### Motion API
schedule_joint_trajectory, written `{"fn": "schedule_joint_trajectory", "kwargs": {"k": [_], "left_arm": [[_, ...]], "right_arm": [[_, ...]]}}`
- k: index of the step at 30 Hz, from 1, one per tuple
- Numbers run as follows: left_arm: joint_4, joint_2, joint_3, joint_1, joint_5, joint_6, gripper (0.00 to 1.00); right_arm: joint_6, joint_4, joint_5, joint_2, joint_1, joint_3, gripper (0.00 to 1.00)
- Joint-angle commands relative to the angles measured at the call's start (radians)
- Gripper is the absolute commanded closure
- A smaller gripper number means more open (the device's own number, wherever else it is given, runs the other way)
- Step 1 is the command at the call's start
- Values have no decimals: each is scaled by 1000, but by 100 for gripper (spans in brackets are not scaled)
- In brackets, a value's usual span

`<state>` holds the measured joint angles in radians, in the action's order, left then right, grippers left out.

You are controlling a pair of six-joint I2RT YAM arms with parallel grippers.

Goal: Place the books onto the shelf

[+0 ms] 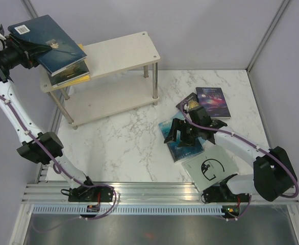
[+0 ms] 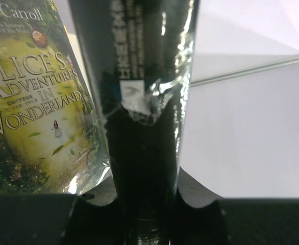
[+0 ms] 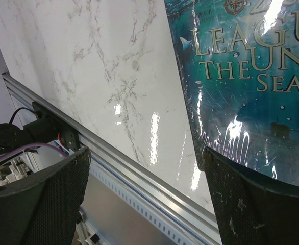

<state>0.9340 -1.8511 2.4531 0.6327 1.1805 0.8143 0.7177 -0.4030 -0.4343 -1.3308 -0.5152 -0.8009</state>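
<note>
Top external view: the left gripper is closed tight on the navy book, above a stack lying on the left end of the shelf. The right gripper is wide apart and empty, just over the teal book on the table.

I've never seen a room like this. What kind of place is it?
Probably a robot test lab, not a home: plain grey walls box in the table, and robot arms are bolted to a metal rail.
</note>
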Motion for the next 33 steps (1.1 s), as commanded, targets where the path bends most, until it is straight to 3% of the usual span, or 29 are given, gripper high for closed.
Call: {"fn": "schedule_joint_trajectory", "kwargs": {"k": [1,9,21,24,33], "left_arm": [[-100,78,-25,2,123,25,98],[196,82,-57,1,-50,-251,98],[339,46,9,-11,-275,-342,98],[358,40,7,-21,-321,-348,92],[405,-10,20,-65,-452,-360,59]], "right_arm": [[-29,20,-14,-16,-2,-38,7],[-58,21,-26,-54,0,-52,7],[-75,35,-40,-91,1,-52,7],[-72,49,-43,-90,1,-41,7],[-60,90,-58,-90,1,-12,7]]}}
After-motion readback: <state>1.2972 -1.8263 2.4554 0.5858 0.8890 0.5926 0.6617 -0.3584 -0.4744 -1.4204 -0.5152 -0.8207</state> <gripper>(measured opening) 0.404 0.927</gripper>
